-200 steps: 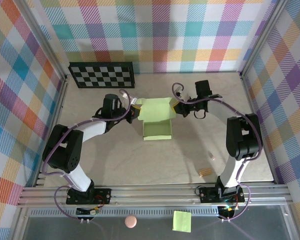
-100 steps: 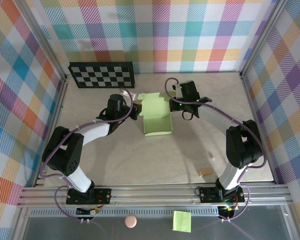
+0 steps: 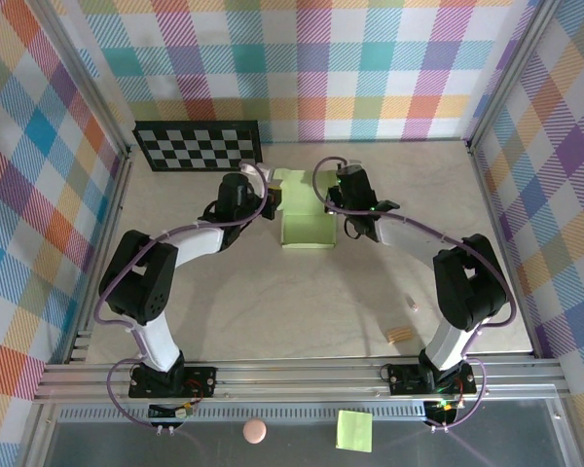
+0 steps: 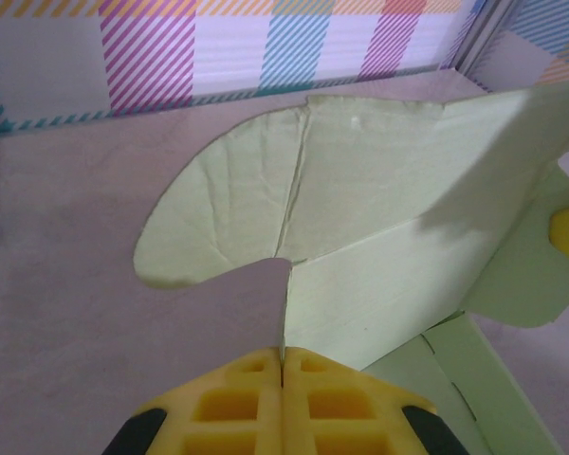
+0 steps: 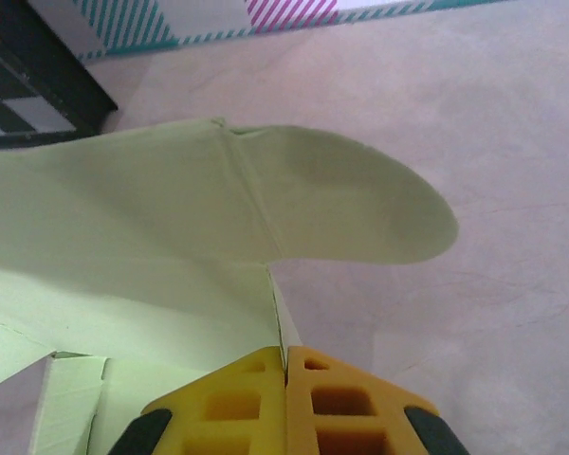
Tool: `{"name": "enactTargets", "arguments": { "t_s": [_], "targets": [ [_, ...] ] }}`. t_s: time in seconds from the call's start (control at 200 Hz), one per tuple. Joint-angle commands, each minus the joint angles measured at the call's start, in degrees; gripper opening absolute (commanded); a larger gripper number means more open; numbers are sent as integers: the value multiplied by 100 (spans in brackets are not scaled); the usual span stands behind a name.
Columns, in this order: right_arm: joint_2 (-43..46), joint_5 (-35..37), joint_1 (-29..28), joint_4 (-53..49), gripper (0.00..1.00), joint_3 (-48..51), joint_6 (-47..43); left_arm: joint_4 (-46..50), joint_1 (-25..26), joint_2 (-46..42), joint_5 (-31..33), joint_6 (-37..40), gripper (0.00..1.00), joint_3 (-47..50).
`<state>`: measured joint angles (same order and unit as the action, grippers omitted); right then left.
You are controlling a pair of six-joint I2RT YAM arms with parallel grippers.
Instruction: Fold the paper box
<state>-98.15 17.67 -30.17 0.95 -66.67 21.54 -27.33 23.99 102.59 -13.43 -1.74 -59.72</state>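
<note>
Left end effector [image 4: 283,358] pinches one side wall of the paper box [image 3: 307,230]; right end effector [image 5: 284,356] pinches the opposite wall, on the bench [image 3: 273,311].

Pale lime-green paper box [image 3: 307,230], black-and-white checkerboard [image 3: 199,145]

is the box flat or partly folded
Partly folded: the box has upright walls, the left pincer and right pincer each shut on one; a rounded flap sticks out unfolded.
</note>
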Motion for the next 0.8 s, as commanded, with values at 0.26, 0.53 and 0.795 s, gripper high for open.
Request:
{"name": "enactTargets", "arguments": {
  "t_s": [0.26, 0.53, 0.795],
  "targets": [
    [-189, 298, -174, 617, 0, 189, 356, -365, 218, 121, -53, -64, 21, -70],
    [-199, 527, -309, 695, 0, 250, 384, -416, 291, 64, 67, 40, 15, 206],
    [-344, 1003, -505, 1300, 0, 433, 122, -648, 313, 136, 28, 53, 14, 389]
  ]
}}
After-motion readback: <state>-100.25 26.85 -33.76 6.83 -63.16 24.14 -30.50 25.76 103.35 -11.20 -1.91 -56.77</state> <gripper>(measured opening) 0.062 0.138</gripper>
